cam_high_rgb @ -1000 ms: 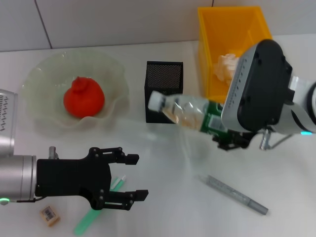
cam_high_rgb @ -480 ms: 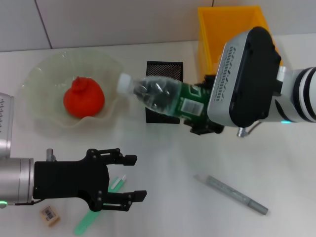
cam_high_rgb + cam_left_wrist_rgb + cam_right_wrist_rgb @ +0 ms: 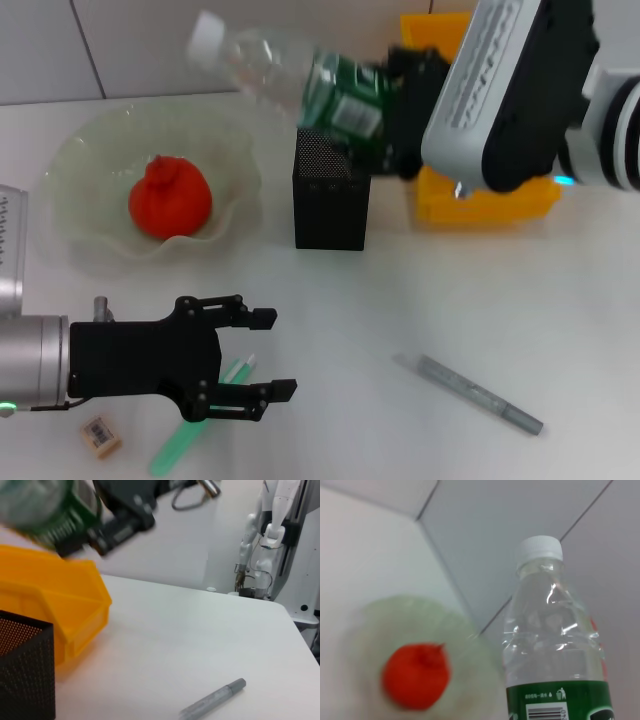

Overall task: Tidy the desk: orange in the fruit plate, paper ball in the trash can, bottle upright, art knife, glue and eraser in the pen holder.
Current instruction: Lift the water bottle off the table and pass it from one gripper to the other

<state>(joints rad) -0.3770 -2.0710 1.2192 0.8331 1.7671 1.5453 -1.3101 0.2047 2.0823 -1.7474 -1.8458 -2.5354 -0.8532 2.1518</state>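
Note:
My right gripper [image 3: 398,105] is shut on the bottle [image 3: 285,65], a clear one with a green label and white cap. It holds the bottle in the air above the black mesh pen holder [image 3: 332,190], tilted with the cap toward the far left. The bottle [image 3: 552,630] is on the right of the right wrist view. The orange [image 3: 168,197] lies in the pale-green fruit plate [image 3: 75,150]. Near the front left, my left gripper [image 3: 275,353] hovers open over a green glue stick [image 3: 180,445], with the tan eraser [image 3: 100,433] beside it. The grey art knife [image 3: 470,393] lies at the front right. The paper ball is hidden.
The yellow trash can [image 3: 490,205] stands behind and right of the pen holder, mostly covered by my right arm. The left wrist view shows the trash can [image 3: 60,595], the pen holder [image 3: 25,670] and the art knife [image 3: 212,705] on the white table.
My right gripper has lifted the bottle up and toward the back, from in front of the pen holder to above it. The left gripper has barely moved.

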